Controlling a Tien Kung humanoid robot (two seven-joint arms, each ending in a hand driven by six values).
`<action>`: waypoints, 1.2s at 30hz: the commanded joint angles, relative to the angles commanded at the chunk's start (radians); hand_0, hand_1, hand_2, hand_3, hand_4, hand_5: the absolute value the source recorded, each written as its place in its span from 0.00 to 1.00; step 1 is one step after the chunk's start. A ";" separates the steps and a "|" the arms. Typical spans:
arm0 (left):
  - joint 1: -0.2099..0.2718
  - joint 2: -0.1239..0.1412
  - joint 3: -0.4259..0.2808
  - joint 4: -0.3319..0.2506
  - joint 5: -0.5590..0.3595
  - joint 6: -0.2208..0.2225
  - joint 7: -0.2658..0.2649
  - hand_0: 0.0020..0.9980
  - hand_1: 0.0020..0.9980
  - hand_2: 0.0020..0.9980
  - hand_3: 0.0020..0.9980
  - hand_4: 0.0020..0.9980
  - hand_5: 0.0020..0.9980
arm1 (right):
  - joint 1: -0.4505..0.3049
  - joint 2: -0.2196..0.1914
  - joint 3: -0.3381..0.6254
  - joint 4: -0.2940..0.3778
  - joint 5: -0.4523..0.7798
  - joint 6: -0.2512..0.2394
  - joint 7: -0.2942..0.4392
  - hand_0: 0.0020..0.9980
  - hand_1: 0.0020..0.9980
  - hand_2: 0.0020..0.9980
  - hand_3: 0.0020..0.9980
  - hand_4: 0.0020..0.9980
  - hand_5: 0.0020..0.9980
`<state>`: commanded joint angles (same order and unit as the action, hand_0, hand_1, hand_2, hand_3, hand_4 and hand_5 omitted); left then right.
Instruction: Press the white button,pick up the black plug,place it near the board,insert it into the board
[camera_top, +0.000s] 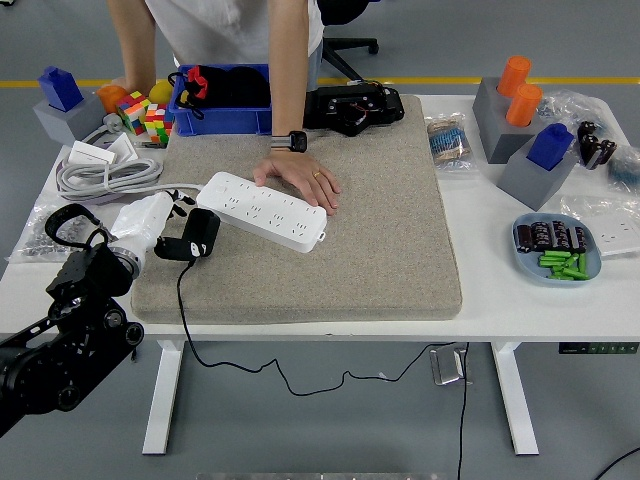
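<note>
one left hand (150, 222) is at one black plug (196, 236) at the grey mat's (380, 220) left edge, just beside the near end of one white power strip (262, 211). its cord (183, 310) trails off the surface (500, 300). a person's hand (303, 180) presses flat on the strip's far side. rightward sit two grey blocks (520, 150) and one blue tray (556, 250).

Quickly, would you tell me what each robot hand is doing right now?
Left hand: partly open at the black plug, beside the white power strip.
Right hand: not in view.
</note>
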<state>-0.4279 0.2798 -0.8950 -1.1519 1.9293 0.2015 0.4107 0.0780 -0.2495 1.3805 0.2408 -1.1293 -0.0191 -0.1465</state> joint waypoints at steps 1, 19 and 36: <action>-0.001 -0.001 0.001 0.000 -0.002 0.000 0.000 0.76 0.84 0.86 0.85 0.93 0.20 | 0.000 0.000 -0.001 0.000 0.000 0.000 0.000 0.77 0.65 0.63 0.61 0.67 0.43; 0.000 -0.008 0.000 -0.028 -0.046 -0.011 0.017 0.83 0.92 0.96 0.97 1.00 0.53 | 0.000 0.000 -0.007 -0.001 0.005 0.005 0.000 0.77 0.65 0.63 0.61 0.67 0.42; -0.022 -0.030 0.053 0.018 -0.034 0.040 0.053 0.63 0.66 0.68 0.76 0.98 0.34 | 0.002 0.001 -0.011 -0.001 0.007 0.001 0.000 0.77 0.65 0.63 0.61 0.67 0.43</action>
<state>-0.4495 0.2502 -0.8421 -1.1343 1.8951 0.2416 0.4635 0.0801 -0.2481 1.3696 0.2402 -1.1224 -0.0185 -0.1467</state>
